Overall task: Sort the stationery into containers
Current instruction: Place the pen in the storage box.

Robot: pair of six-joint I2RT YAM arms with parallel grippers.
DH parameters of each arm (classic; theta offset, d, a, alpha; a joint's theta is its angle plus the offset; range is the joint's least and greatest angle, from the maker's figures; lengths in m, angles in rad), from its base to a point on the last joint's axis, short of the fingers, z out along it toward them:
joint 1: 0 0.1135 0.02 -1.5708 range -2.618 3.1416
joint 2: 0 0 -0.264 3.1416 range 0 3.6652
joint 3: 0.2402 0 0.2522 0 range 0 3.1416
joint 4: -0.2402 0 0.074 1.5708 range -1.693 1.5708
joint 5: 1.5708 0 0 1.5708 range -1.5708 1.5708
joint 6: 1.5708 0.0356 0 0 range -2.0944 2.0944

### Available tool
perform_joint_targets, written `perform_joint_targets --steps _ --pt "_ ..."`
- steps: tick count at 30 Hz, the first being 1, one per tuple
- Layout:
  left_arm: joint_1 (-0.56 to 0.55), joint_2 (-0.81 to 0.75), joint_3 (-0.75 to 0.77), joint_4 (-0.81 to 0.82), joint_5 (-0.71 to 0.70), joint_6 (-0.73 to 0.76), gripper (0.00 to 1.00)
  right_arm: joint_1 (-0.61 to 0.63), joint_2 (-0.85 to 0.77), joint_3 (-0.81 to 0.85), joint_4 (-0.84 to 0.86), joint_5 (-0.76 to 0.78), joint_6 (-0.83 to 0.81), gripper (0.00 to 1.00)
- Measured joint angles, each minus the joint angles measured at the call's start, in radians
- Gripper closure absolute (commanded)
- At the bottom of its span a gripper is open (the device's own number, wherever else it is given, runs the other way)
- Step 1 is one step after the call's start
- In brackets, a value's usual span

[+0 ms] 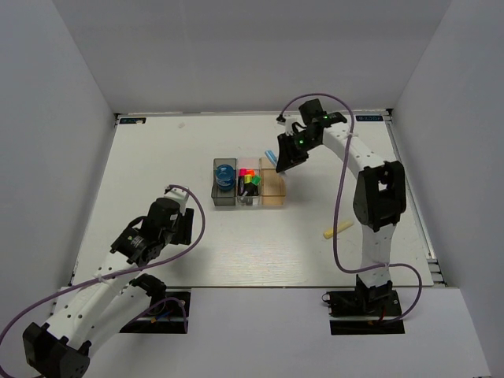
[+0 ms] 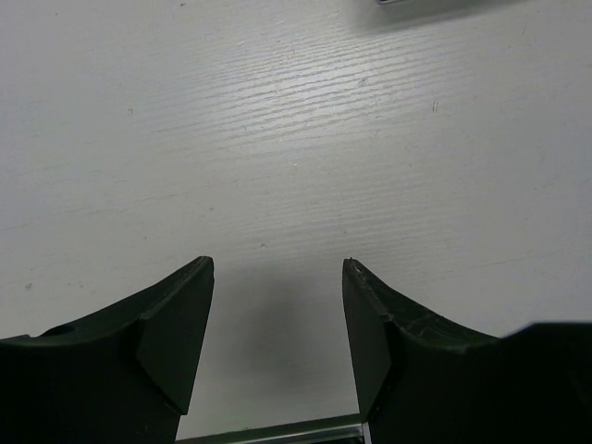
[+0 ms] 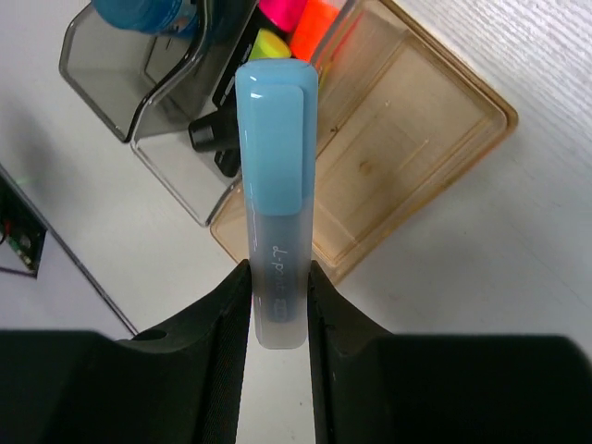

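Observation:
My right gripper (image 3: 278, 268) is shut on a light-blue bar (image 3: 277, 166), which hangs above the back edge of the amber-tan container (image 3: 407, 139). From above, that gripper (image 1: 283, 161) hovers just behind the amber container (image 1: 273, 189), whose floor is bare. Next to it, the clear container (image 1: 249, 203) holds short highlighters (image 1: 249, 179) with yellow, pink and green ends. A blue round roll (image 1: 225, 175) sits in the dark grey container (image 1: 219, 197). One pale-yellow bar (image 1: 338, 229) lies on the table at the right. My left gripper (image 2: 277, 264) is open over bare table, holding nothing.
The three containers stand side by side in a row at mid-table. White walls enclose the table on three sides. My left arm (image 1: 150, 232) rests low at the near left, and the right arm's upright link (image 1: 376, 205) stands beside the pale-yellow bar.

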Motion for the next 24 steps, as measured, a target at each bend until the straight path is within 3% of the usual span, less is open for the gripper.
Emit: perform_joint_targets --steps 6,10,16,20,24 --pt "0.000 0.000 0.000 0.000 0.000 0.000 0.32 0.079 0.003 0.000 0.065 0.163 0.093 1.00" --pt "0.000 -0.001 0.000 0.001 0.008 0.000 0.32 0.103 0.010 0.000 0.077 0.241 0.121 0.92" --pt "0.000 -0.009 -0.002 0.005 0.019 0.000 0.32 0.120 0.042 0.000 0.080 0.299 0.137 0.74" --pt "0.001 -0.010 -0.002 0.010 0.021 0.001 0.32 0.132 0.066 0.001 0.077 0.309 0.143 0.55" --pt "0.002 -0.010 -0.004 0.019 0.037 0.003 0.32 0.142 0.069 0.001 0.073 0.311 0.145 0.52"
